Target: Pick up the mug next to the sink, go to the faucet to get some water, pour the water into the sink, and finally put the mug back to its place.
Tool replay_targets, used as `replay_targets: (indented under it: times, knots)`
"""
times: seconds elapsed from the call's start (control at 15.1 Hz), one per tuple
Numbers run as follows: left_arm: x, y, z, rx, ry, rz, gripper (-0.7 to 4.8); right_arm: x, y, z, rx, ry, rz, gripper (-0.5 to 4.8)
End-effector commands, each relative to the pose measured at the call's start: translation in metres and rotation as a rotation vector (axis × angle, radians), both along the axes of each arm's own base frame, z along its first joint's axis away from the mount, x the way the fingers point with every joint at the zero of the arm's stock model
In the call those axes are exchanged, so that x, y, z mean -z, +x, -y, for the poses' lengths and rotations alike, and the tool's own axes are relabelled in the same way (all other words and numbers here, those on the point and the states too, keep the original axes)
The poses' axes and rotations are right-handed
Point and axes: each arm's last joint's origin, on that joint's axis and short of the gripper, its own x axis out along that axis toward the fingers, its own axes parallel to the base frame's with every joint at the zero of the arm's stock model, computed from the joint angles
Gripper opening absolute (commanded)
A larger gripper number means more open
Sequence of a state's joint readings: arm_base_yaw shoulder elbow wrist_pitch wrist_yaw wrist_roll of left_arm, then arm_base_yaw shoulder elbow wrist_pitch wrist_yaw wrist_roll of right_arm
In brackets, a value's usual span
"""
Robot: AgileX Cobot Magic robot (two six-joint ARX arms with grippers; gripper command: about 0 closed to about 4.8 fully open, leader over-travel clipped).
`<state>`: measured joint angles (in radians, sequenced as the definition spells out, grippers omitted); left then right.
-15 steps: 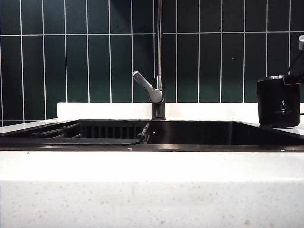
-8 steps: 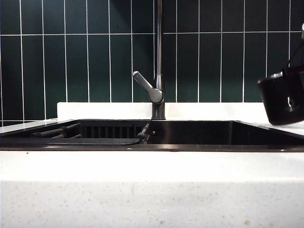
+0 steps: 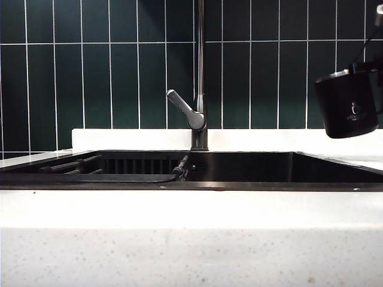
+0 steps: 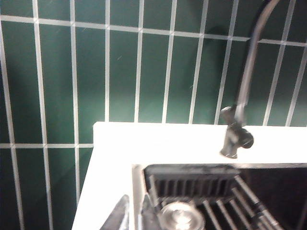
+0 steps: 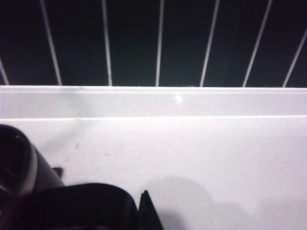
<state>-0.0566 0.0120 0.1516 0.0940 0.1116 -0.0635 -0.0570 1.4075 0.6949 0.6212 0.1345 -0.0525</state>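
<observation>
Dark green tiled wall [image 3: 84,72], pale grout, white speckled counter [image 3: 179,239], seemingly stone

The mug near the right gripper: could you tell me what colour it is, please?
Matte black mug with a silver rim and small pale logo, clearest in the exterior view.

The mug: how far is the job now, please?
Done: the mug is lifted clear of the counter, carried by the right gripper at the right edge. In hand: moving it toward the faucet. Left: filling, pouring into the sink, returning it. The left gripper hovers over the sink's left corner.
</observation>
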Motion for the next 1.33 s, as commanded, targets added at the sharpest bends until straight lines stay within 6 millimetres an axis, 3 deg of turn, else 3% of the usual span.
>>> replay_targets:
  times: [0.07,0.2,0.4,0.53,0.73,0.93,1.13,1.33]
  knots:
    - [-0.017,0.002,0.001,0.026,0.018,0.004,0.82,-0.019,-0.006,-0.006,-0.025,0.003,0.086,0.40]
    - [-0.032,0.008,0.003,0.063,0.046,0.011,0.90,-0.024,-0.009,-0.009,-0.034,0.003,0.095,0.40]
    - [-0.054,0.033,0.007,0.170,0.073,0.000,0.90,-0.032,-0.014,-0.016,-0.081,0.004,0.118,0.40]
    - [-0.071,0.068,0.011,0.254,0.088,-0.048,0.90,-0.038,-0.019,-0.025,-0.124,-0.007,0.138,0.40]
    - [-0.085,0.102,0.016,0.343,0.119,-0.095,0.89,-0.052,-0.020,-0.034,-0.179,-0.007,0.121,0.40]
    - [-0.097,0.134,0.020,0.441,0.154,-0.114,0.89,-0.083,-0.015,-0.045,-0.245,-0.007,0.110,0.40]
    - [-0.099,0.160,0.023,0.507,0.164,-0.122,0.90,-0.101,-0.015,-0.056,-0.299,-0.009,0.135,0.39]
    - [-0.099,0.188,0.026,0.544,0.187,-0.142,0.90,-0.096,-0.015,-0.068,-0.386,-0.019,0.099,0.39]
